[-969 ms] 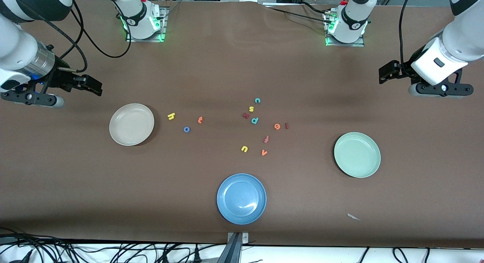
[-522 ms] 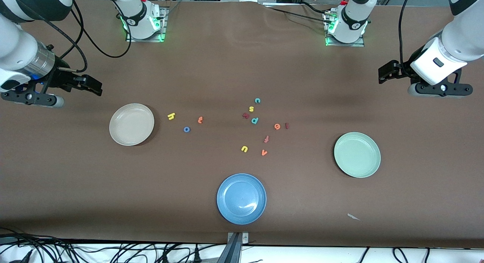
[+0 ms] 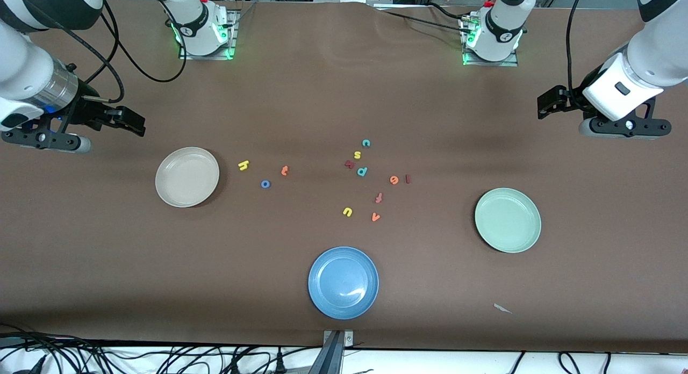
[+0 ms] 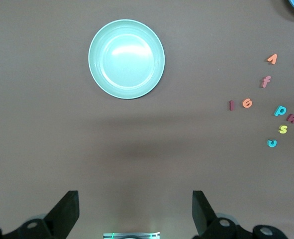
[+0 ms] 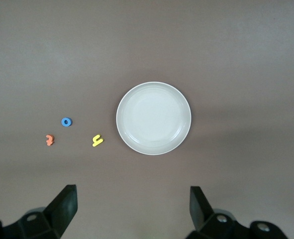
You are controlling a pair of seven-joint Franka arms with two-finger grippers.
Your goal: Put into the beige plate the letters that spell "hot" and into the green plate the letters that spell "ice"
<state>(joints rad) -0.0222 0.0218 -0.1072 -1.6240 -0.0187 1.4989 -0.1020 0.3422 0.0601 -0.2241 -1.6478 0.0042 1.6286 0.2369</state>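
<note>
We see a brown worktop (image 3: 344, 94) with three plates and scattered foam letters. The beige plate (image 3: 187, 177) sits toward the right arm's end; just beside it lie the yellow h (image 3: 243, 165), the blue o (image 3: 265, 184) and the orange t (image 3: 284, 170). The green plate (image 3: 507, 220) sits toward the left arm's end. Near the middle lie the teal c (image 3: 365, 143), the orange e (image 3: 394, 179) and the dark red i (image 3: 407, 178), among other letters. A blue plate (image 3: 343, 282) lies nearest the front camera. Both plates of the task hold nothing. The right tool (image 3: 129, 121) hangs released over bare worktop near the beige plate. The left tool (image 3: 549, 102) hangs released over bare worktop, well apart from the green plate.
</note>
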